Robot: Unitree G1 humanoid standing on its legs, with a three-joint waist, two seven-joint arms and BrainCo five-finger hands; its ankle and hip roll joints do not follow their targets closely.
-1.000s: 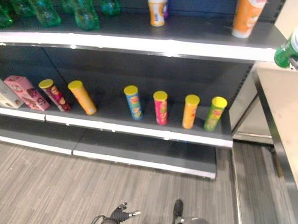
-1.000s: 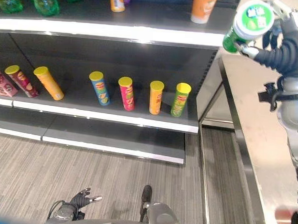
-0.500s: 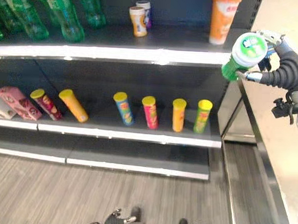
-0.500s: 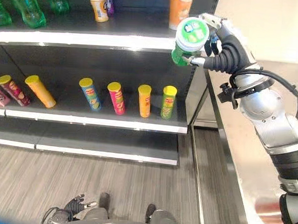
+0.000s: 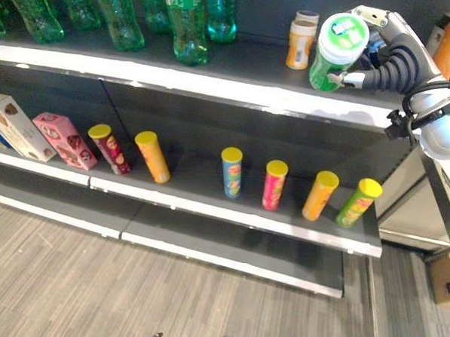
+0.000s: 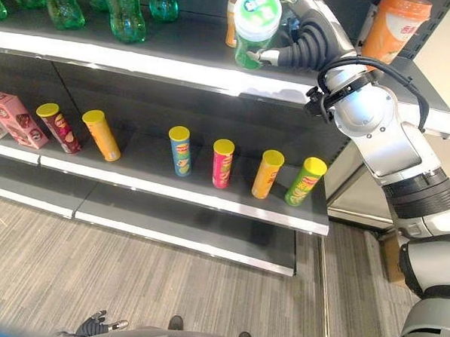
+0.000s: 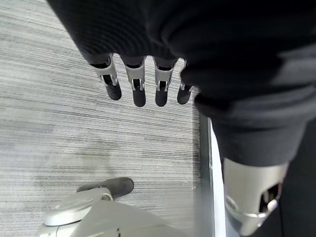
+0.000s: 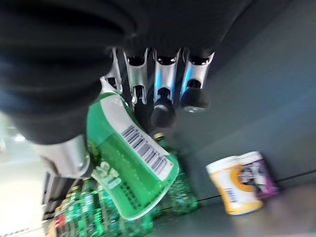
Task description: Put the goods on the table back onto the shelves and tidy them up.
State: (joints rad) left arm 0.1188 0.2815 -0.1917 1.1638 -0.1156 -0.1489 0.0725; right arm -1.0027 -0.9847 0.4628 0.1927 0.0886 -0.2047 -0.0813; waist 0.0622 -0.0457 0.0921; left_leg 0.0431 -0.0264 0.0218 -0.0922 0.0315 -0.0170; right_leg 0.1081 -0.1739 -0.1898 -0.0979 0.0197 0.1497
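Curled round a green canister (image 5: 335, 52), my right hand (image 5: 393, 62) is carrying it above the front edge of the top shelf (image 5: 214, 81), fingers and thumb wrapped about its side (the wrist view is showing the barcoded label between them). I am holding the canister tilted, its white lid facing up and out toward me and its base pointing down and in toward the shelf board, so the long axis is leaning rather than standing upright. It is not touching the shelf yet, as far as I can judge.

Just behind and beside it, two small cups (image 5: 300, 42) are standing on the same shelf, a large orange tub (image 6: 395, 28) is sitting off to the right, and green bottles (image 5: 186, 19) are crowding the left part. The open patch of board lies between the cups and the tub, directly below and slightly beyond the canister's base. I reckon the coming move is turning on righting that axis and lowering the base onto the board in front of the cups without nudging them.

My left hand (image 7: 143, 84) is hanging over the floor (image 7: 74, 133), fingers straight and relaxed, holding nothing and well apart from the shelf, so the right one is clearly nearer.
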